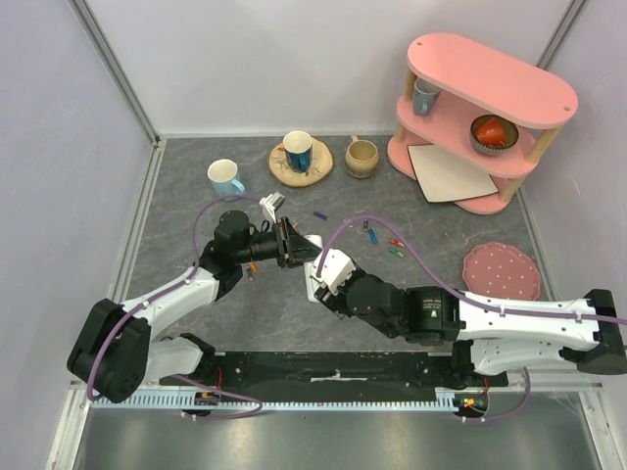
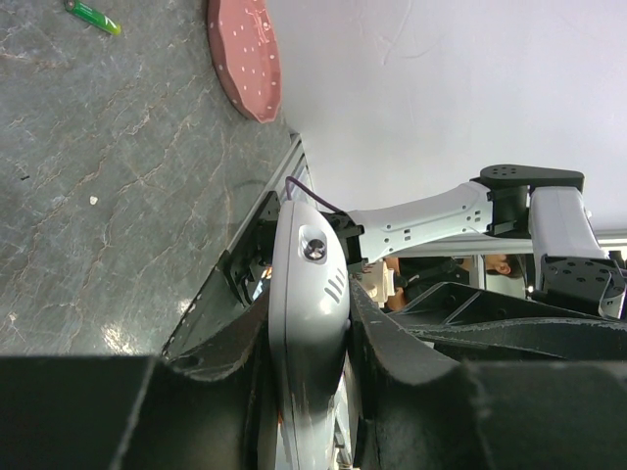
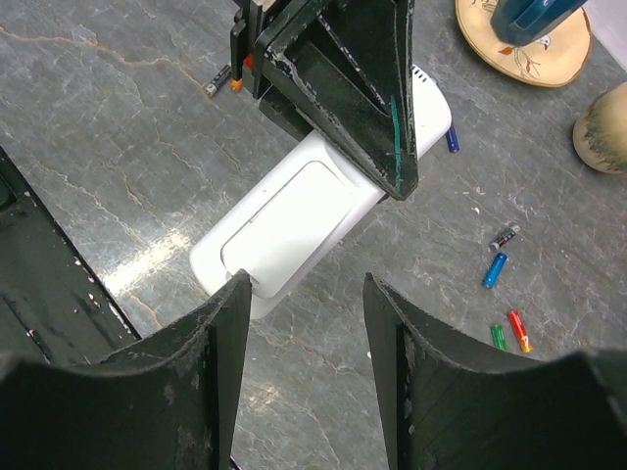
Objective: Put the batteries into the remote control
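Observation:
My left gripper [image 1: 294, 247] [image 2: 312, 333] is shut on the white remote control [image 3: 294, 215] [image 2: 309, 294], clamping its far end and holding it edge-up above the table. The back of the remote faces the right wrist view, with its cover panel in place. My right gripper [image 3: 306, 289] [image 1: 315, 286] stands open at the remote's near end, its left fingertip [image 3: 233, 294] at the remote's corner; I cannot tell if they touch. Loose batteries lie on the table: a blue one [image 3: 496, 269] [image 1: 371, 233], a red one [image 3: 519, 331] [image 1: 395, 242] and a dark grey one [image 3: 505, 236].
A green battery [image 3: 499, 336] [image 2: 93, 15] lies by the red one, a purple one [image 1: 319, 214] farther back. Behind stand a blue cup [image 1: 225, 176], a mug on a wooden saucer [image 1: 297, 152], a beige mug [image 1: 361, 157] and a pink shelf [image 1: 490, 88]. A pink plate [image 1: 502, 271] lies at the right.

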Robot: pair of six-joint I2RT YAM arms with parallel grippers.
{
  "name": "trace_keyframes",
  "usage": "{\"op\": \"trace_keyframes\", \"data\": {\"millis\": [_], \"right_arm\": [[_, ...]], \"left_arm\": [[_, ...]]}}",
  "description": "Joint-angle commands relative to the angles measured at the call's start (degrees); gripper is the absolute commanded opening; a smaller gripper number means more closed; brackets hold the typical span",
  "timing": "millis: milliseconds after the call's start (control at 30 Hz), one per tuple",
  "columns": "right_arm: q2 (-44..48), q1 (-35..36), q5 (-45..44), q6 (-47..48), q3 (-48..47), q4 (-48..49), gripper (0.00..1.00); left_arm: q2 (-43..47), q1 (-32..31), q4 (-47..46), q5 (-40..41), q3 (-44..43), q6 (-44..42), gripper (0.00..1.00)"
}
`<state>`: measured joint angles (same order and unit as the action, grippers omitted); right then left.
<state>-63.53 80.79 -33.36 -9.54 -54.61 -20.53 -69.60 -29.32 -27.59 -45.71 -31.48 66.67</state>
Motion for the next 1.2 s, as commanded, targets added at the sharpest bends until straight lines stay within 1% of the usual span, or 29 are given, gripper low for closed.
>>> {"op": "trace_keyframes", "data": {"millis": [0, 1167], "right_arm": [[2.0, -0.6, -4.8, -0.3, -2.1, 1.3, 0.56], [3.4, -0.6, -2.3, -1.1, 0.2, -0.3, 0.56]], "left_arm": [[1.3, -0.5, -1.8, -3.8, 0.1, 0.6, 0.02], [1.5, -0.3, -3.3, -4.9, -2.7, 4.3, 0.02]]}}
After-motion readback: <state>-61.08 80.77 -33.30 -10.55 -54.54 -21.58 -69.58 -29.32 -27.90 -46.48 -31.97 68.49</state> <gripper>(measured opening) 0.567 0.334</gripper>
